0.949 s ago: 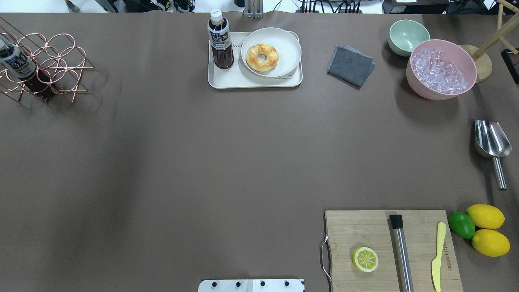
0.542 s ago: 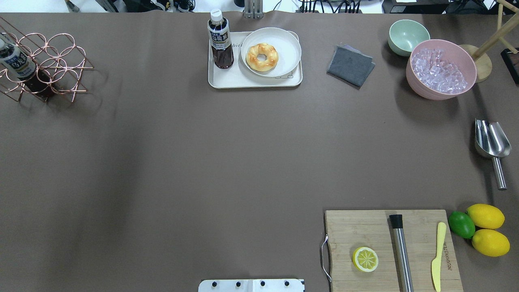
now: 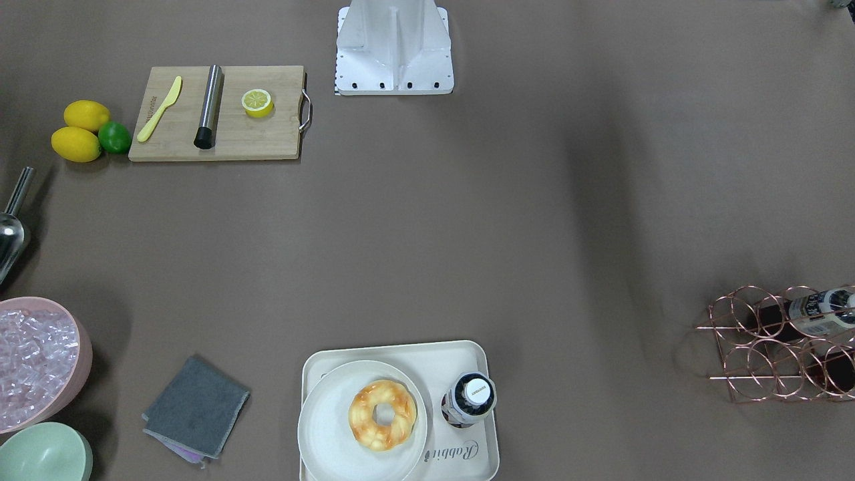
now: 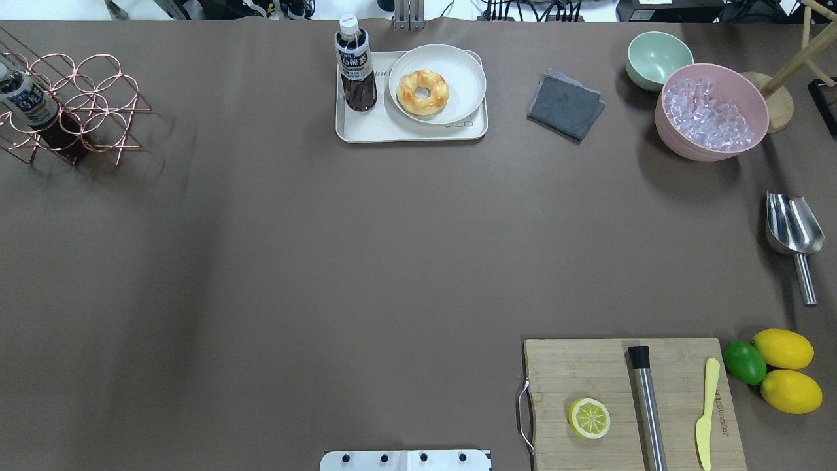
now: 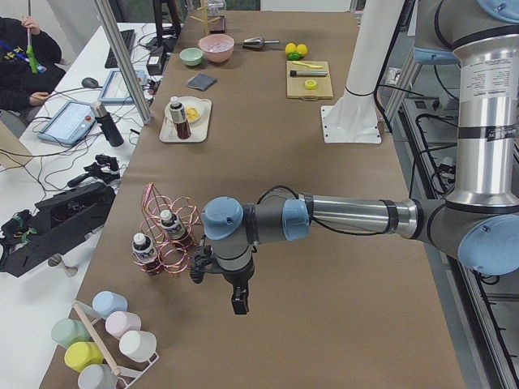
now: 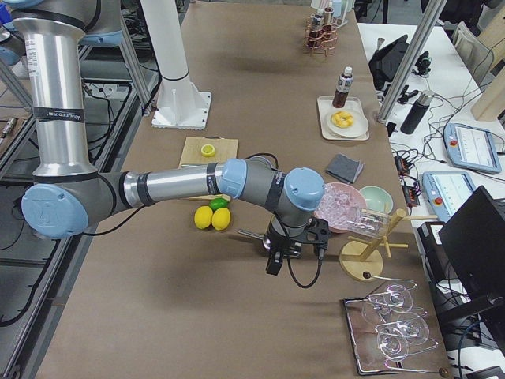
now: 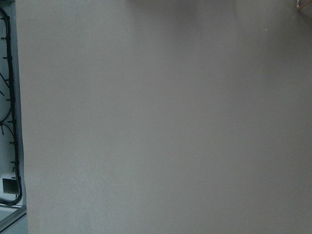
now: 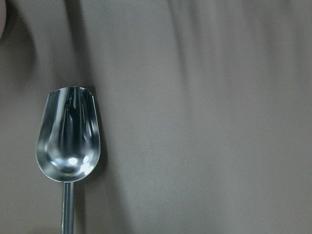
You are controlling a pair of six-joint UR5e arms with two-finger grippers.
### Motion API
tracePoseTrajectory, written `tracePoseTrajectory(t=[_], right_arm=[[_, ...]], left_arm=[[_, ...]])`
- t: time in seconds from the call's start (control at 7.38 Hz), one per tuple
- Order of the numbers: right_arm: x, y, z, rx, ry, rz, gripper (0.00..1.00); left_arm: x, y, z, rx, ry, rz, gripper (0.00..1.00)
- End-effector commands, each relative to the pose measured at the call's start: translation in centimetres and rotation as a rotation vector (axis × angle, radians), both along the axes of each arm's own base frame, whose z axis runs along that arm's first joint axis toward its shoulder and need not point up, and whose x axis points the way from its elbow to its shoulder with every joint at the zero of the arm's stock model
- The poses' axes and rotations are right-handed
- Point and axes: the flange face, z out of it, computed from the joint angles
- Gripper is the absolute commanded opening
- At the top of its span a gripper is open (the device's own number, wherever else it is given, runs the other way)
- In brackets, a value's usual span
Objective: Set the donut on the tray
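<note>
While the donut (image 4: 422, 92) lies on a plate (image 4: 461, 78) on the tray (image 4: 405, 131), top centre overhead, reaching could topple the bottle (image 4: 356, 72) alongside. For the left gripper (image 5: 240, 303) and right gripper (image 6: 273, 264), I cannot tell the finger state.

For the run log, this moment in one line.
donut: on plate | plate: on tray | left end effector, right end effector: far from tray, state unclear

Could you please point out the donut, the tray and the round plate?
donut (image 4: 407, 91), overhead view, left side of its ring.
tray (image 4: 373, 128), overhead view, bare floor near its rim.
round plate (image 4: 465, 75), overhead view, bare surface right of the donut.
</note>
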Motion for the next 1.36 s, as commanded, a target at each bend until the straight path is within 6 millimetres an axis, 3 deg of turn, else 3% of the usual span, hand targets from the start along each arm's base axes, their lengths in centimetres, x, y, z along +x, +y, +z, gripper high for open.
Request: tracePoseTrajectory(t=[0.0,1.22], right_arm=[[-0.17,0.25,0.21,-0.003,-0.02,0.005,1.0],[-0.22,0.09,0.06,0.001,-0.029,0.007,1.0]], left_arm=[[0.06,-0.41,-0.37,0.012,-0.006,0.003,0.98],[0.03,-0.54,-1.0,0.024,-0.01,0.004,0.98]])
